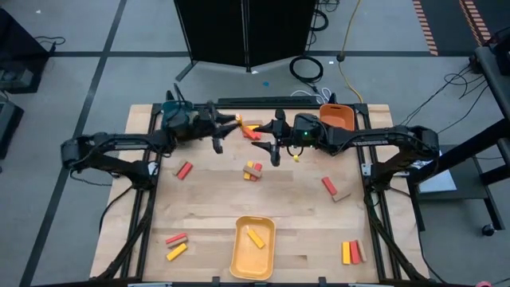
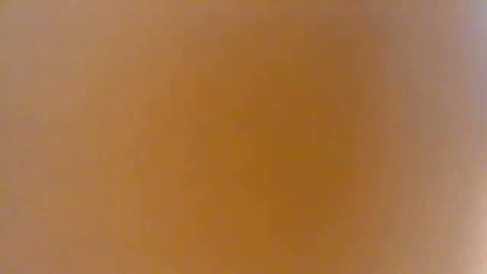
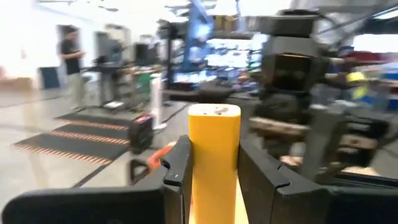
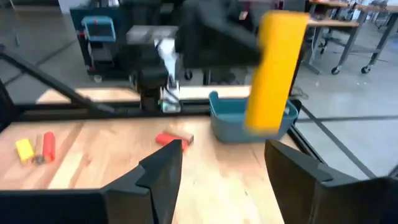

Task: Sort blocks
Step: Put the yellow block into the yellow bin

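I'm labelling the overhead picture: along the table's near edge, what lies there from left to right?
Red, tan and yellow rectangular block group → yellow rectangular plastic tray holding one yellow block → yellow, red and tan wooden block cluster.

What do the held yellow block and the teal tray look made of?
Yellow block, shut in the left pincer: likely painted wood; opaque yellow faces, with a paler bare-looking end. Teal tray: probably moulded plastic; uniform colour, thin wall, rounded rim. The right pincer stands open and empty.
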You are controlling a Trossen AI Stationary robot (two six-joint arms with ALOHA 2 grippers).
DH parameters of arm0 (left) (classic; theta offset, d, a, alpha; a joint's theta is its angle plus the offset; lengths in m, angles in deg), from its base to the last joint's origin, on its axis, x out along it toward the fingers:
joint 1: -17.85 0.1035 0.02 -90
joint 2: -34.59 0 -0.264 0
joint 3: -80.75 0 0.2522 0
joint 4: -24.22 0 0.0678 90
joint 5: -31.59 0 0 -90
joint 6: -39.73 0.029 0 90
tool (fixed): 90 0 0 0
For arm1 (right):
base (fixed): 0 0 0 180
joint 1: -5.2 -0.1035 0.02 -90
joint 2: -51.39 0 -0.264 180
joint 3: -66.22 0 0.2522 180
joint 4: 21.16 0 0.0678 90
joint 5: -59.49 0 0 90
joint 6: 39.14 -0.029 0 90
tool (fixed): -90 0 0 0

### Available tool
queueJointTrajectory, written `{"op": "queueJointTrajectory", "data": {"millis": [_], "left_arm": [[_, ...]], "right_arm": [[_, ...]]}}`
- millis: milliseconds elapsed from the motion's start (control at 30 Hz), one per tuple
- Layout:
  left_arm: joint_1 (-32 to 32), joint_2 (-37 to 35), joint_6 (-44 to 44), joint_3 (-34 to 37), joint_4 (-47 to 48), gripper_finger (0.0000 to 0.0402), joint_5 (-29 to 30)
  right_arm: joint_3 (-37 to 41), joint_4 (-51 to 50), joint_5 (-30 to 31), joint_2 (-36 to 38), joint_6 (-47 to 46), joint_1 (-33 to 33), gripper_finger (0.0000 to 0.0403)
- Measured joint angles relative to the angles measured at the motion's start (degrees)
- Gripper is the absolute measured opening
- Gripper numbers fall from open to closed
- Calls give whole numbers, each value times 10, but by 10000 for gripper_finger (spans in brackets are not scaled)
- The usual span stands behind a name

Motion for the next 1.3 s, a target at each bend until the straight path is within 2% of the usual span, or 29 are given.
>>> {"op": "queueJointTrajectory", "data": {"millis": [100, 200, 300, 400, 533, 600, 633, 700, 833, 900, 1033, 1300], "left_arm": [[34, -78, 1, 0, 137, 88, 70], [66, -155, -3, -5, 289, 88, 201], [97, -198, -37, -32, 456, 89, 301], [131, -208, -81, -62, 585, 89, 338], [168, -191, -105, -87, 684, 89, 340], [176, -186, -105, -87, 697, 89, 326], [177, -185, -103, -87, 692, 89, 296], [173, -184, -83, -87, 671, 89, 186], [135, -184, -49, -87, 620, 89, -100], [95, -184, -50, -87, 608, 89, -172], [-17, -174, -83, -87, 596, 89, -176], [-272, -63, -227, -87, 482, 89, -43]], "right_arm": [[0, -54, -1, 18, 1, 4, 194], [0, -84, -1, 28, 2, 6, 193], [0, -102, -1, 28, 9, 6, 193], [0, -110, -1, 28, 26, 6, 192], [0, -119, -1, 27, 34, 6, 192], [0, -122, -1, 27, 34, 6, 192], [0, -126, -1, 27, 34, 6, 192], [0, -140, -1, 27, 34, 6, 192], [0, -174, -1, 29, 31, 6, 192], [0, -187, -1, 29, 25, 6, 192], [0, -199, -2, 29, 7, 6, 192], [0, -229, -3, 29, -31, -8, 192]]}}
